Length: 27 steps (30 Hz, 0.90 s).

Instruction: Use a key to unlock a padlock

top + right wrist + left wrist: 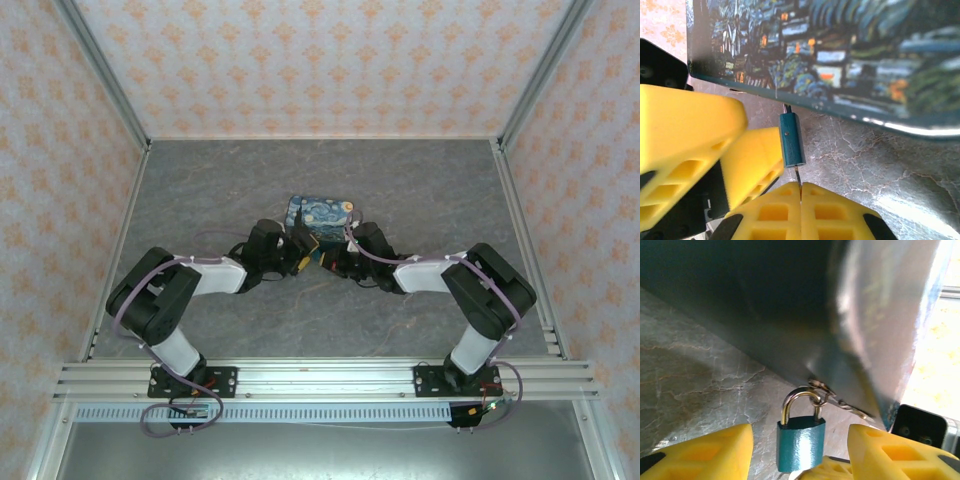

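At the middle of the table (200, 200), before the painted tin (322, 212), I saw my left gripper (799, 434) spread wide. Its fingers (705, 452) flanked the padlock (801, 445) without touching it. The padlock's shackle hooked through the tin's latch ring. My right gripper (801, 194) was pinched tight on the key (798, 177), whose tip met the padlock's base.
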{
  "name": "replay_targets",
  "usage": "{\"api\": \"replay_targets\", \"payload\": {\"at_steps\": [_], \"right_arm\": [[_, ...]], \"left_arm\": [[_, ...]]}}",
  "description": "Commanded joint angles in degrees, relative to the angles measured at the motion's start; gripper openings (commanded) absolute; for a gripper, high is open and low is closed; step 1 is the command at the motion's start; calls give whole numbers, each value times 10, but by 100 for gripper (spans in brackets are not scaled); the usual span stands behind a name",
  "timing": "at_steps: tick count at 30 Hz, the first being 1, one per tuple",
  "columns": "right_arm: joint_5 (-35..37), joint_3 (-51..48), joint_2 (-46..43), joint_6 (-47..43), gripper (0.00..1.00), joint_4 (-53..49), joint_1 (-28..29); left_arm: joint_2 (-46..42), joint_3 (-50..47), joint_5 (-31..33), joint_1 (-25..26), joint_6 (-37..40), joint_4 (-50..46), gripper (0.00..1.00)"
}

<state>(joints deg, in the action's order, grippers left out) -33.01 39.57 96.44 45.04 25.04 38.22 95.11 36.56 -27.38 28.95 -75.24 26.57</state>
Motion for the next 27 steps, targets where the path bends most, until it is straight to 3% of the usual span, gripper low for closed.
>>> {"api": "replay_targets", "payload": {"at_steps": [1,10,19,23,27], "right_arm": [[-4,-8,0,18,0,32,3],[-5,-12,0,35,0,44,3],[16,-33,-23,39,1,57,3],[39,-49,-48,11,22,43,0],[61,-58,-74,-38,32,9,-2]], "left_arm": [[16,0,14,9,-16,26,52],[27,-4,26,18,-43,57,36],[4,-6,45,19,-36,30,11],[-9,-4,49,19,-33,14,1],[-15,5,43,19,-33,8,0]]}}
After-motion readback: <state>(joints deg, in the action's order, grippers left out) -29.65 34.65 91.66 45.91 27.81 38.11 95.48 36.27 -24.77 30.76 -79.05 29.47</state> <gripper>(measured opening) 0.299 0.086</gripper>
